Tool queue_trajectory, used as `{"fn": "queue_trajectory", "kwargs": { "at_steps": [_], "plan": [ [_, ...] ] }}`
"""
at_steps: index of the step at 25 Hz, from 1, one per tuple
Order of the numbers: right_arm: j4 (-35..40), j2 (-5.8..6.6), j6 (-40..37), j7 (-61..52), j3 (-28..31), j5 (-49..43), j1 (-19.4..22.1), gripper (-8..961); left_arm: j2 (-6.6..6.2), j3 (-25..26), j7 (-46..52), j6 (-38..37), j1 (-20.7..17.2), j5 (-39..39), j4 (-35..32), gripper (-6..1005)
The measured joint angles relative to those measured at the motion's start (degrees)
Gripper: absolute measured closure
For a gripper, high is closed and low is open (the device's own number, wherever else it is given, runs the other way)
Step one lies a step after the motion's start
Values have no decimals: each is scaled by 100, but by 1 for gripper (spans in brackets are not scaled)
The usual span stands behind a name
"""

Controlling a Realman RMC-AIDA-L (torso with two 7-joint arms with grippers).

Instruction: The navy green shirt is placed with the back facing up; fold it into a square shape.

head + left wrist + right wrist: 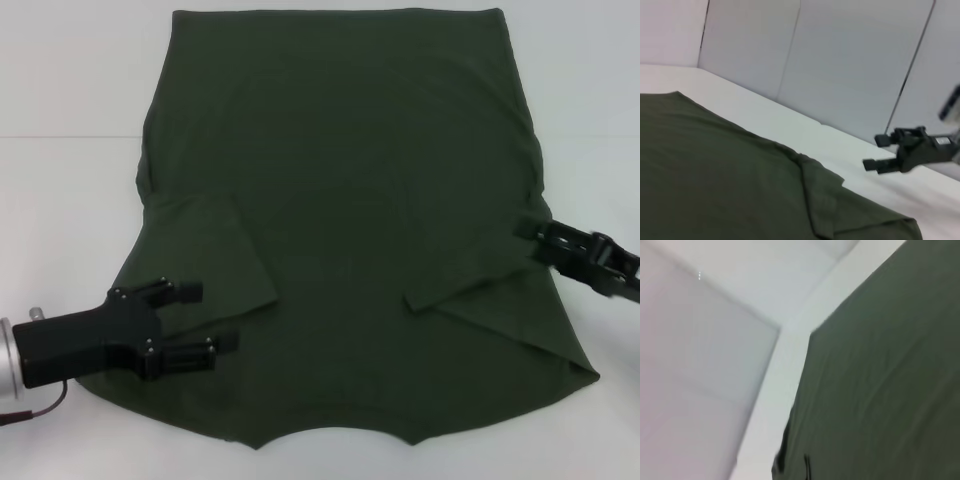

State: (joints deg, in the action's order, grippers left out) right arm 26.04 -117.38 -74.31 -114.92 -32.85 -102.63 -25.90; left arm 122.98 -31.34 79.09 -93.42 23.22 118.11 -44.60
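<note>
White table, pale panelled walls behind it, meeting at a corner

Bright, even light with faint shadows; the head view is sharp, both wrist views soft, the right blurriest.

Under me lies a plain white surface, evenly lit, with a faint seam running from 9 o'clock toward its middle. Beyond its far edge I see pale grey wall panels, split by thin dark upright joints, meeting the surface in a straight line.
</note>
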Motion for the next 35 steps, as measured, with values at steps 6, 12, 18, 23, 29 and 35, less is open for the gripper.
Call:
{"fn": "queue_trajectory", "kwargs": {
  "at_steps": [6, 12, 18, 23, 29, 35],
  "plan": [
    [-384, -212, 38, 843, 705, 373, 414, 141, 16, 41, -16, 0, 19, -116, 8, 76],
    [-608, -234, 406, 1287, 1047, 409, 447, 147, 15, 39, -1, 3, 41, -167, 12, 76],
    [-751, -242, 962, 1433, 1029, 413, 226, 145, 15, 41, -24, 16, 61, -167, 16, 76],
    [-798, -248, 1294, 1498, 993, 416, 98, 145, 15, 41, -29, 18, 60, -167, 16, 77],
    [-868, -251, 1600, 1501, 982, 394, -56, 145, 15, 41, -26, 18, 61, -167, 8, 77],
    [-959, -250, 1884, 1516, 937, 388, -226, 146, 15, 41, -22, 18, 72, -165, -3, 77]
  ]
}}
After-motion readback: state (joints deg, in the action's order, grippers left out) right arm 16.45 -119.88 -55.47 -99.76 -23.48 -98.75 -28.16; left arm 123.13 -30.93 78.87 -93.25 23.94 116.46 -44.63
